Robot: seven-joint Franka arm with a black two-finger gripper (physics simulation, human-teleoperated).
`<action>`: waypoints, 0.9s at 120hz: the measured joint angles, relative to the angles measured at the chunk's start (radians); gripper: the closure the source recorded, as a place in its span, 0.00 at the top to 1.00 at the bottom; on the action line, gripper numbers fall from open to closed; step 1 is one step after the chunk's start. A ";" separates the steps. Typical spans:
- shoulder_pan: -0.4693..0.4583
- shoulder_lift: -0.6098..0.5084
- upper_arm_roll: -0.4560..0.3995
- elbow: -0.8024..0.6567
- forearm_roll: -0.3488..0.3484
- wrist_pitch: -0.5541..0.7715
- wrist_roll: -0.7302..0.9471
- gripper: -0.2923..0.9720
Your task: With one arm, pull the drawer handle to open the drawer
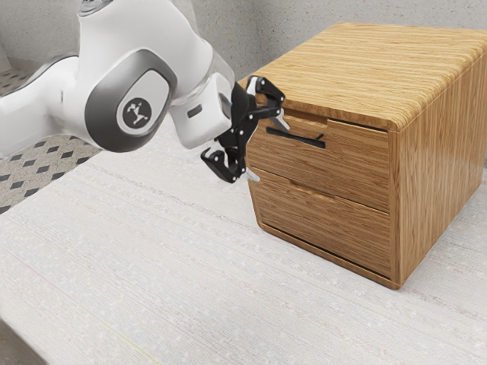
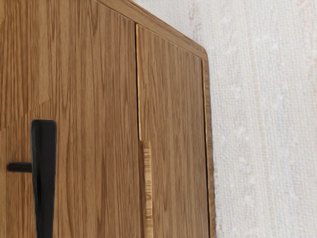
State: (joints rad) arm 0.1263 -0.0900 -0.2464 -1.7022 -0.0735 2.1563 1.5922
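**Before I pulled, a squarer grasp was needed**

As my fingers [image 1: 268, 150] hung open and empty just beside the end of the black handle [image 1: 295, 138] on the shut top drawer [image 1: 342, 161] of the wooden cabinet [image 1: 380, 68], I judged they should shift along, straddle it squarely, then close.

I see a pale, grainy table [image 1: 152, 289] running across the exterior view. Past its far edge, at the exterior view's left, lies a floor [image 1: 30, 163] of light tiles with dark diamonds. A grey wall [image 1: 297, 11] stands behind.
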 joint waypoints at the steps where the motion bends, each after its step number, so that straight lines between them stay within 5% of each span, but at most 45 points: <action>1: 0.001 0.001 -0.001 0.000 0.000 0.004 0.001 0.77; 108: 0.000 0.043 -0.006 -0.037 -0.002 0.095 -0.130 0.80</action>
State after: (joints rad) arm 0.1266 -0.0470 -0.2523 -1.7396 -0.0752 2.2512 1.4627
